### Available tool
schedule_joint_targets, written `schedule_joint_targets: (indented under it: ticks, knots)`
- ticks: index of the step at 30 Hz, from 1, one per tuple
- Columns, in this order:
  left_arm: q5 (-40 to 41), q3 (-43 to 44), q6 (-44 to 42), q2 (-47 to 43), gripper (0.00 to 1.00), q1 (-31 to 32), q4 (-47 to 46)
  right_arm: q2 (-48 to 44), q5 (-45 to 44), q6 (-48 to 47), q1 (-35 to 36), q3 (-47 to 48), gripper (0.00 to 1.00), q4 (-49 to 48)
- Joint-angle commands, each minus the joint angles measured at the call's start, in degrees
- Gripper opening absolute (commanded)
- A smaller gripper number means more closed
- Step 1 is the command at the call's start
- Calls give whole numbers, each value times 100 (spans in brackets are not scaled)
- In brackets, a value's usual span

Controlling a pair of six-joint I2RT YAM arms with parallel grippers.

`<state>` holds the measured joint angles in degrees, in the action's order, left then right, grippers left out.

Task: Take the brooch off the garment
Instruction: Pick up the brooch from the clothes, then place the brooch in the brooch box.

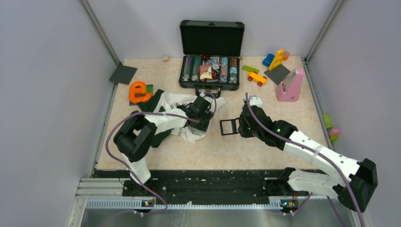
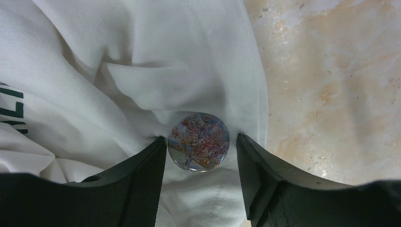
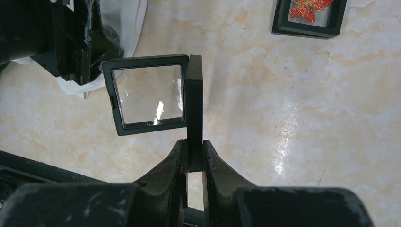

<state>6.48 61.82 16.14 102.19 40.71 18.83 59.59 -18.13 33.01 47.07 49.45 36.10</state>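
Currently the left gripper (image 2: 201, 139) is down over the crumpled white cotton garment with dark green lettering (image 2: 94, 71), jaws partway open, nothing gripped. Round glass-domed brooch with an orange-pink tree picture (image 2: 198, 142) sits on the white fabric right between the two black fingers (image 2: 146, 179). Each finger is just beside the brooch rim, a thin gap shows on both sides, and contact can't be confirmed. Brooch lies near the garment's edge, with the beige marbled tabletop (image 2: 331, 71) just to the right of the fabric in the left wrist view

In the top view the garment is bunched left of table centre, under the left arm's wrist

Right gripper (image 3: 194, 146) is closed tight on a black-framed hinged display case with a clear window (image 3: 149, 94), pinching the edge-on half; the window half swings out to the left, held above the tabletop near the garment. Second small black-framed case with orange-red contents (image 3: 309, 16) lies flat on the table farther off, well apart from both grippers
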Motion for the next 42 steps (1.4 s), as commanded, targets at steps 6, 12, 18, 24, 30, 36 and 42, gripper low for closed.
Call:
schedule_joint_targets:
  ticks: [6,12,18,24,30,36,42]
  knots:
    - [295,-21,-69,32,61,144,216,-122,27,-15,-84,3,0,-37]
    - [791,167,-102,315,58,339,533,-156,32,-12,-92,-14,0,-6]
    - [885,251,-95,401,53,357,713,-184,63,-12,-94,-14,0,-11]
    - [798,259,-98,153,51,355,709,-163,83,-13,-134,-52,0,-2]
    - [554,278,-78,-415,50,344,613,65,206,-58,-270,-140,0,23]
    - [371,138,-24,-820,50,342,393,420,392,-126,-358,-173,0,-127]
    - [-268,-204,-173,-1348,49,349,-112,871,480,-205,-365,-10,0,-223]
